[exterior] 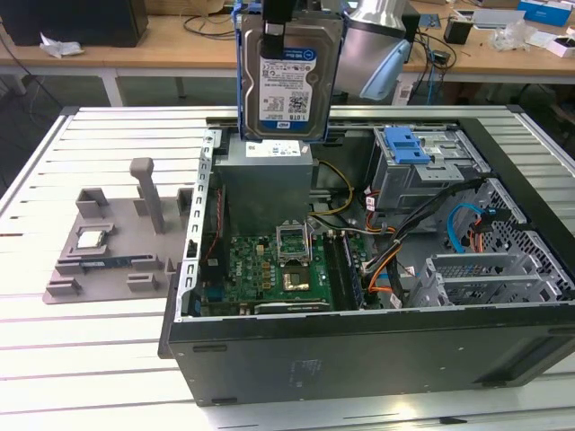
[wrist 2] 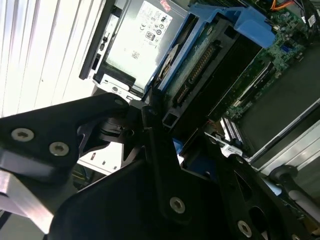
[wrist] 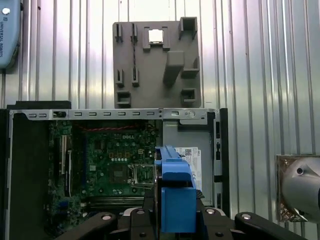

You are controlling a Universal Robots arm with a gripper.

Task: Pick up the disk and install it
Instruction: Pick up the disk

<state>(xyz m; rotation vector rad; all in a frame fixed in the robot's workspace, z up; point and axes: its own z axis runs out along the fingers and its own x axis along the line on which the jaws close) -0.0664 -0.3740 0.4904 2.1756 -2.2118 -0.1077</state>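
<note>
Over table (exterior: pixel 90 135): pincer (wrist: pixel 176 222) high, disk (exterior: pixel 289 76) upright

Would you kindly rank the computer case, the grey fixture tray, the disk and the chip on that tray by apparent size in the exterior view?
1. computer case
2. grey fixture tray and disk: roughly alike. The disk is raised above the case, perhaps nearer the camera, so I leave them unranked.
3. chip

The disk (exterior: pixel 289 81) is just inside the exterior view's top edge.
</note>
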